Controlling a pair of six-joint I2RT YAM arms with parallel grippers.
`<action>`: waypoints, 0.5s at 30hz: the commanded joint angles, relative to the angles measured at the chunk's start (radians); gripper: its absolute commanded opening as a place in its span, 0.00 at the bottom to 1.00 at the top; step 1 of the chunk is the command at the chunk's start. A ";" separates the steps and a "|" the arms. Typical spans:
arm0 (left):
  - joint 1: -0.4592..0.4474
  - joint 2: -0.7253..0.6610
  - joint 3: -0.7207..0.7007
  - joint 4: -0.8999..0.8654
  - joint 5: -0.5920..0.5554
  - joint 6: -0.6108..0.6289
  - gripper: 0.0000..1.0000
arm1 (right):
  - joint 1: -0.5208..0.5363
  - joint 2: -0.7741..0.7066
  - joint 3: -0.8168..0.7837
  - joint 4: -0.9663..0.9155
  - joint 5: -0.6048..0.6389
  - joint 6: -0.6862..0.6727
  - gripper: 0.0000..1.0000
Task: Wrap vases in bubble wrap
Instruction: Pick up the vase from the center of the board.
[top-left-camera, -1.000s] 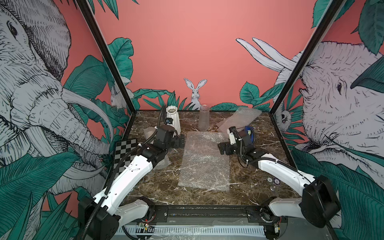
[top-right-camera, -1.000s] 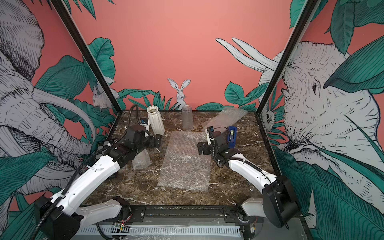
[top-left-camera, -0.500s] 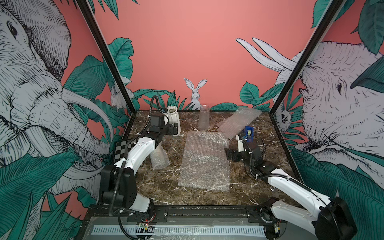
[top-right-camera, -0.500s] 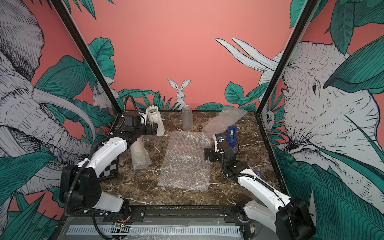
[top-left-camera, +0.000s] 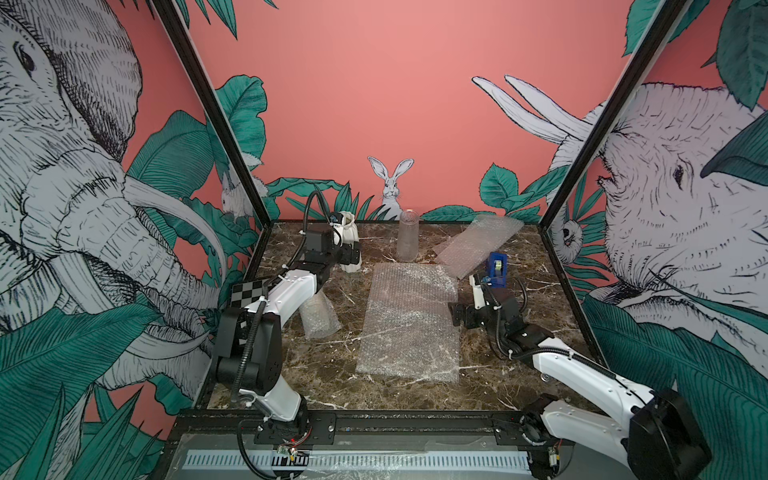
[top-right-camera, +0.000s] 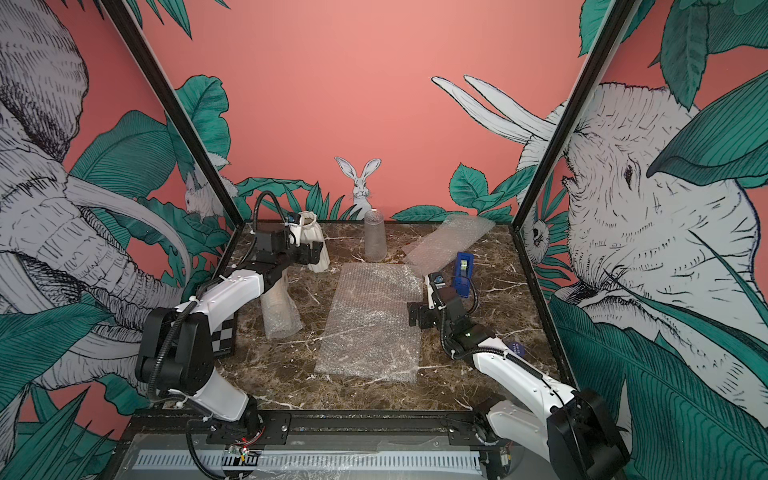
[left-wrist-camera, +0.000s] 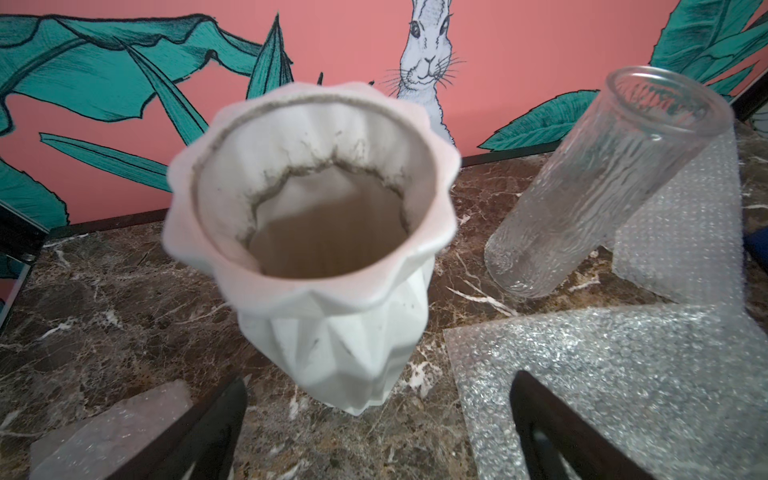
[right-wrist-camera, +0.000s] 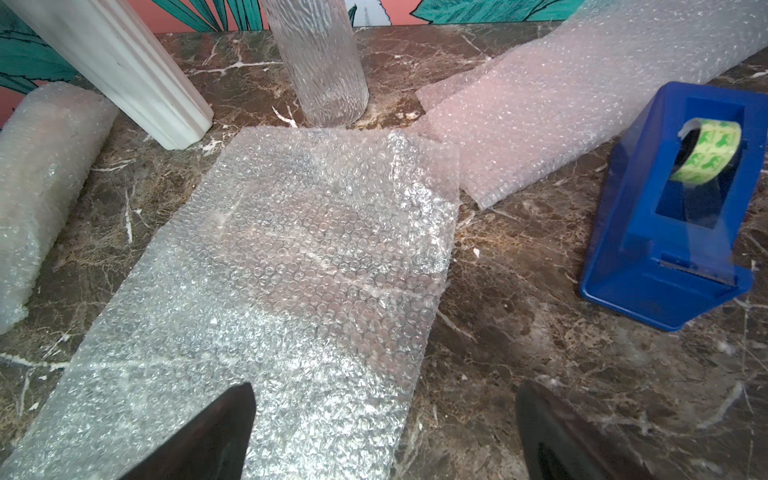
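Note:
A white ribbed vase (top-left-camera: 348, 227) (top-right-camera: 312, 239) (left-wrist-camera: 332, 332) stands at the back left, and my left gripper (top-left-camera: 351, 258) (top-right-camera: 314, 253) (left-wrist-camera: 378, 415) hangs open just in front of it, not touching. Upright at the back middle is a clear glass vase (top-left-camera: 406, 241) (top-right-camera: 375, 243) (left-wrist-camera: 582, 199) (right-wrist-camera: 324, 62). A bubble wrap sheet (top-left-camera: 409, 320) (top-right-camera: 372, 324) (right-wrist-camera: 291, 270) lies flat in the middle. My right gripper (top-left-camera: 459, 320) (top-right-camera: 415, 318) (right-wrist-camera: 382, 424) is open over that sheet's right edge, holding nothing. A third vase, wrapped in bubble wrap (top-left-camera: 318, 318) (top-right-camera: 280, 311) (right-wrist-camera: 37, 187), lies at the left.
A second bubble wrap sheet (top-left-camera: 478, 245) (top-right-camera: 449, 241) (right-wrist-camera: 540, 116) lies at the back right. A blue tape dispenser (top-left-camera: 497, 270) (top-right-camera: 463, 274) (right-wrist-camera: 673, 216) stands beside it, just behind my right gripper. A checkerboard card (top-left-camera: 249, 291) leans at the left wall.
My left arm has folded back, leaving the wrapped vase in view, with its gripper now close before the white vase. My right gripper has drawn toward the front along the sheet's right edge.

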 joint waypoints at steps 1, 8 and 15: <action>0.004 0.032 0.033 0.063 -0.022 0.016 1.00 | -0.003 0.005 -0.002 0.044 -0.015 0.010 0.99; 0.005 0.087 0.051 0.156 -0.019 0.001 0.99 | -0.003 0.002 -0.021 0.044 -0.015 0.016 0.99; 0.004 0.125 0.041 0.232 -0.042 0.006 0.95 | -0.003 0.020 -0.029 0.050 -0.028 0.025 0.99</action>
